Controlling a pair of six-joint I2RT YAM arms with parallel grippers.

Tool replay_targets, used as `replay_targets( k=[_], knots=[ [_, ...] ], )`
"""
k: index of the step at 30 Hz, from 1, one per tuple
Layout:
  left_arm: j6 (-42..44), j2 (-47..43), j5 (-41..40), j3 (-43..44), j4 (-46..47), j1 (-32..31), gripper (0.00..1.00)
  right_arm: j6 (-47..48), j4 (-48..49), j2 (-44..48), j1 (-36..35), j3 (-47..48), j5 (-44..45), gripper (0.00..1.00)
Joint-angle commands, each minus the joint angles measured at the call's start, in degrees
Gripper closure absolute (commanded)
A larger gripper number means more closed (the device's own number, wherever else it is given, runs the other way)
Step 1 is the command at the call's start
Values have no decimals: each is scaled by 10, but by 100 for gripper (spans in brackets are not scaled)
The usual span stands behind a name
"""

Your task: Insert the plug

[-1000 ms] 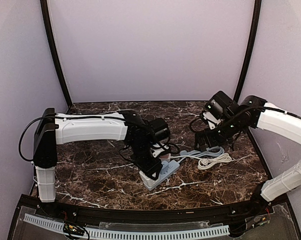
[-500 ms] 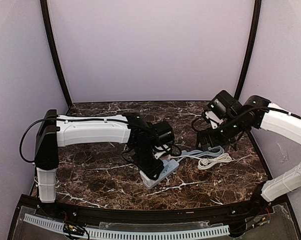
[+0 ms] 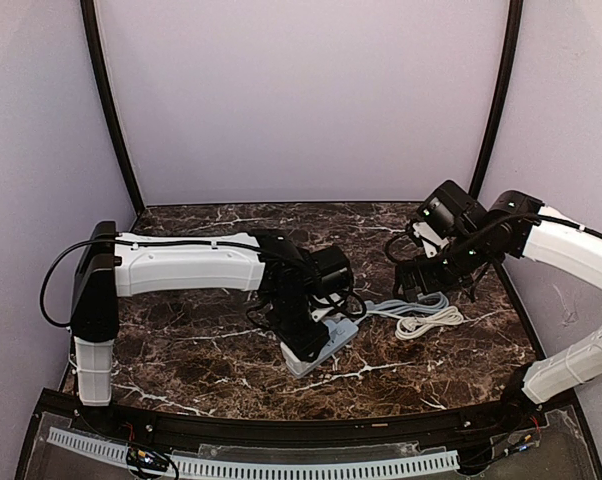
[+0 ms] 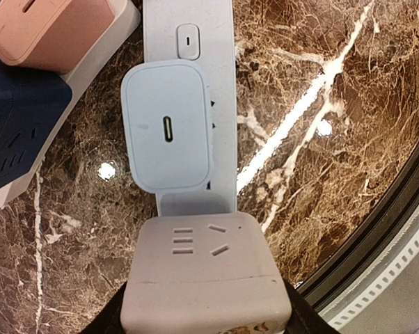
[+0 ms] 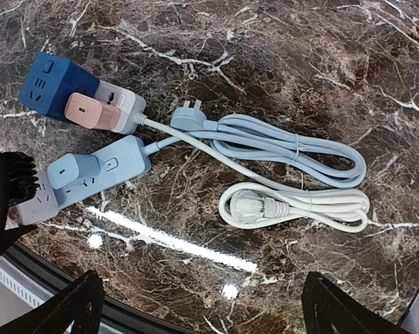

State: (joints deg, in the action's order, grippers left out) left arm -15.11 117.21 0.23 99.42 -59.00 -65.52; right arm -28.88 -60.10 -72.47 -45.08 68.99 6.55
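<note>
The dark brown marble counter point(image 3: 181, 350) carries a long pale blue power strip point(image 5: 119, 163), lying flat with its sockets up so plugs can enter from above. The left tool point(image 4: 206, 323) is clamped on the grey cube-shaped socket adapter point(image 4: 202, 278) at the strip's end, seemingly pressing it home. The right tool point(image 5: 206, 309) hangs spread and empty above the coiled pale blue cord point(image 5: 293, 149), well apart from that work. A rounded pale blue charger point(image 4: 169, 132) sits just beside the cube.

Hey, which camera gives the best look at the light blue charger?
Left wrist: the charger fills mid-frame, port facing the lens, beyond the grey block. Right wrist shows it small, far left. In the top view the left arm hides it.
</note>
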Motion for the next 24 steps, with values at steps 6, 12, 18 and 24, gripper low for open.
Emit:
replay_targets(
  k=[6, 12, 18, 24],
  knots=[
    [40, 56, -64, -21, -8, 7, 88, -5, -2, 6, 3, 3, 8, 1],
    [45, 56, -74, -17, -18, 26, 89, -4, -7, 3, 4, 10, 12, 1],
    [-54, 57, -42, -15, -4, 24, 90, -7, -7, 5, 3, 7, 15, 1],
    [-18, 78, -30, 9, -5, 16, 87, 5, -4, -6, 3, 13, 11, 2]
  ],
)
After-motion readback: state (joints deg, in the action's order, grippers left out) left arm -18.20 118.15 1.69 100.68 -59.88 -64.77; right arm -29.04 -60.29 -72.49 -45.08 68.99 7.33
